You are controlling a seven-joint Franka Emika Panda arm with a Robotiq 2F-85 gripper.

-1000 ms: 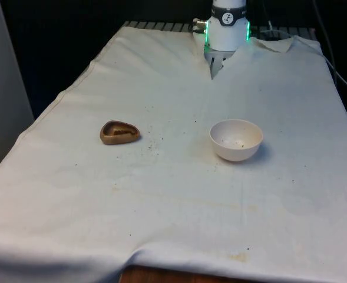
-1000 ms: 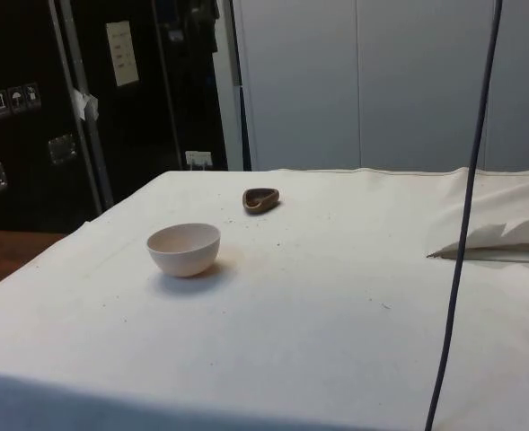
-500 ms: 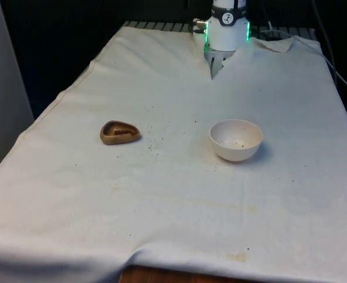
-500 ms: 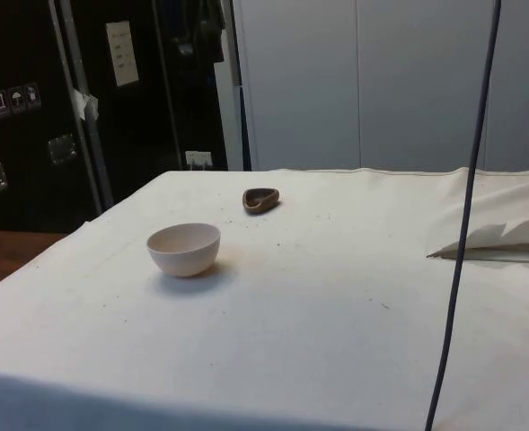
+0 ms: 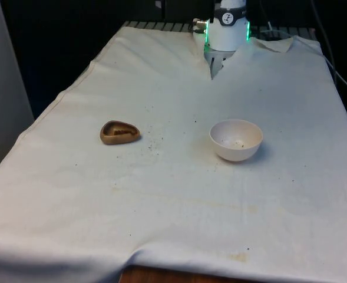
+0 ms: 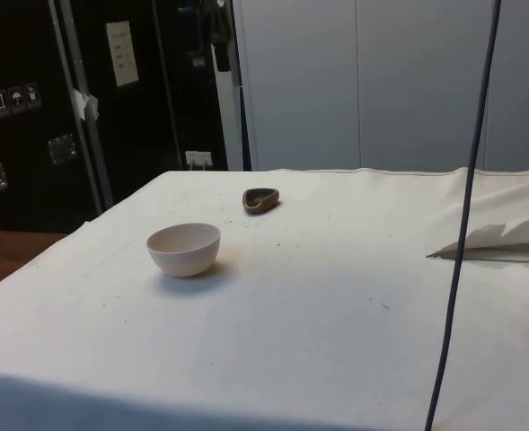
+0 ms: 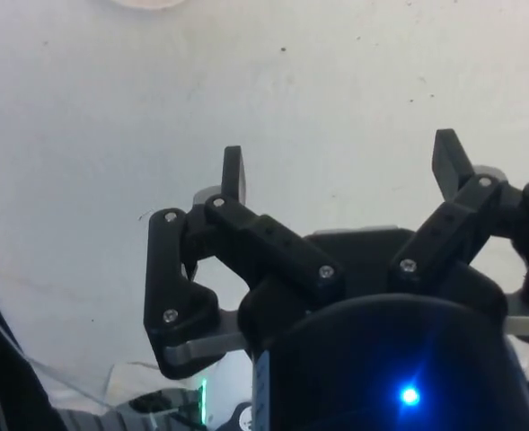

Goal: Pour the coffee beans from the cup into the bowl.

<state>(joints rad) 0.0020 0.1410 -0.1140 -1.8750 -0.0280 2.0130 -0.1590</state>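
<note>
The end effector (image 7: 340,162) hangs above the white cloth (image 7: 336,81), its two fingers (image 7: 233,175) spread wide with nothing between them; the brown cup (image 5: 119,132) sits on the worktop (image 5: 173,200) towards the front view's left, upright, with dark beans inside; the white bowl (image 5: 236,140) stands well apart from it towards the front view's right; dark specks dot the cloth between them.

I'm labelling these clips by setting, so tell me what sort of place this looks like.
Probably a robotics lab or test room, not a home kitchen: a table draped in a white cloth, dark cabinets with labels behind it, and a bare staged setup of one bowl and a small brown cup.
</note>
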